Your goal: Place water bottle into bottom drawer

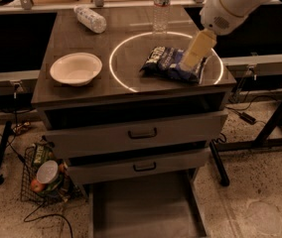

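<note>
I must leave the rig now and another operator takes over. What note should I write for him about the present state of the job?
Gripper: hovers over the blue chip bag on the right side of the tabletop, not at the bottle.
Water bottle: stands upright at the back edge of the table, behind the bag, not gripped.
Bottom drawer: pulled out, no bottle in it.
Done: the drawer is open.
Left: grasp the bottle, carry it down and put it in the drawer.
Do not mistake the lying bottle at the back left for it.
</note>
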{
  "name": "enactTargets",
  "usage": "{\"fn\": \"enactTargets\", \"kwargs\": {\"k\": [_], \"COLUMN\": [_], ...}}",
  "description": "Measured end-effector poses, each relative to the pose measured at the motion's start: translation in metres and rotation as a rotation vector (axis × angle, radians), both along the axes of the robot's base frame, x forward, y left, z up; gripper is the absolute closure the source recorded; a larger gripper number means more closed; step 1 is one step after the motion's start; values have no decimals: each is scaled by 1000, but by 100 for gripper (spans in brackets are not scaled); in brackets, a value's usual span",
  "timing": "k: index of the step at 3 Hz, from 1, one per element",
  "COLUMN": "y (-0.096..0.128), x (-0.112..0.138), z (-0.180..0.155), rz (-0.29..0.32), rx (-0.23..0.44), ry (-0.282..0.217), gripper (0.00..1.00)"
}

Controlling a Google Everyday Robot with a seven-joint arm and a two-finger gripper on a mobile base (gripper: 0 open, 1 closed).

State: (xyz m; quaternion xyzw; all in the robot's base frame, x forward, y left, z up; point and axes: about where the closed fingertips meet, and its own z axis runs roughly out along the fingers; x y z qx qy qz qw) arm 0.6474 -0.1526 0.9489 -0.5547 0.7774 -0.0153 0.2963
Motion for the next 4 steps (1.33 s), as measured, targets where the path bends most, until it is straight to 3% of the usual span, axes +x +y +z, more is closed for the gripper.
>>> {"fn": "enactTargets", "kwargs": {"k": [1,2,3,4], "y": [33,33,33,30], "x": [77,76,90,129], "z": [19,17,14,11], "rz": [-8,-7,-44,-124], "rx": [71,69,115,207], "ry": [-144,-140,-163,-225], "gripper": [0,0,0,0]}}
